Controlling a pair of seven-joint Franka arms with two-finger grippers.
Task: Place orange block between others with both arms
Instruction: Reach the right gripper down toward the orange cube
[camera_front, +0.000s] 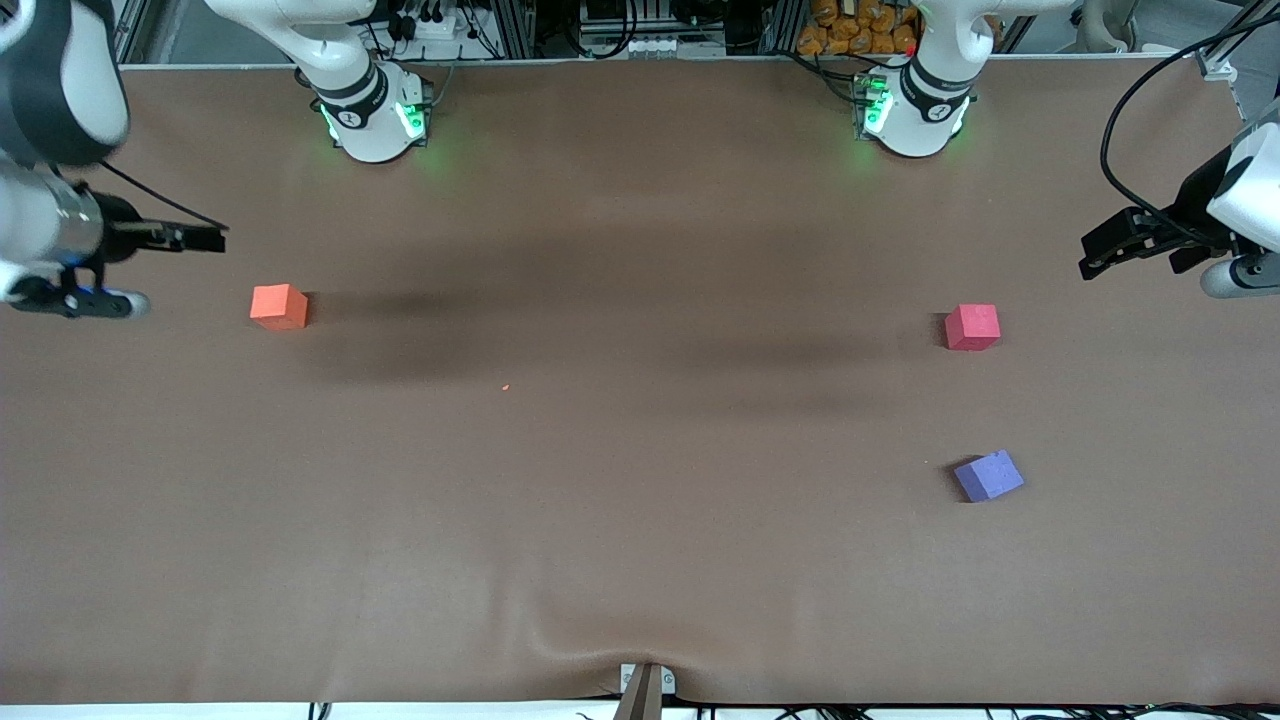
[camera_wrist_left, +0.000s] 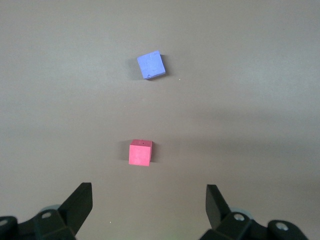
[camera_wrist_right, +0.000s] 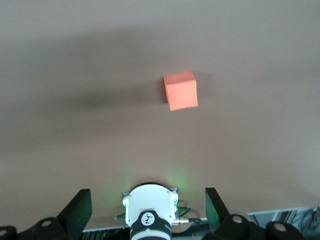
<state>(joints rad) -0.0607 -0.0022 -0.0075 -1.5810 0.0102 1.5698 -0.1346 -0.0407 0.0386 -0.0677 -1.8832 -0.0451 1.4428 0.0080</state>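
Observation:
The orange block (camera_front: 279, 306) (camera_wrist_right: 181, 90) lies alone on the brown cloth toward the right arm's end of the table. The red-pink cube (camera_front: 972, 327) (camera_wrist_left: 140, 152) and the purple-blue cube (camera_front: 989, 476) (camera_wrist_left: 151, 65) lie toward the left arm's end, a gap between them, the purple-blue one nearer the front camera. My right gripper (camera_front: 215, 238) (camera_wrist_right: 149, 200) hangs open and empty over bare cloth at its table end, apart from the orange block. Over the cloth at the left arm's end, my left gripper (camera_front: 1092, 257) (camera_wrist_left: 149, 200) is open and empty too.
Both arm bases (camera_front: 375, 120) (camera_front: 912, 115) stand along the table edge farthest from the front camera. A tiny orange speck (camera_front: 505, 388) lies mid-table. The brown cloth (camera_front: 640, 560) wrinkles by a clamp (camera_front: 645, 685) at the edge nearest the front camera.

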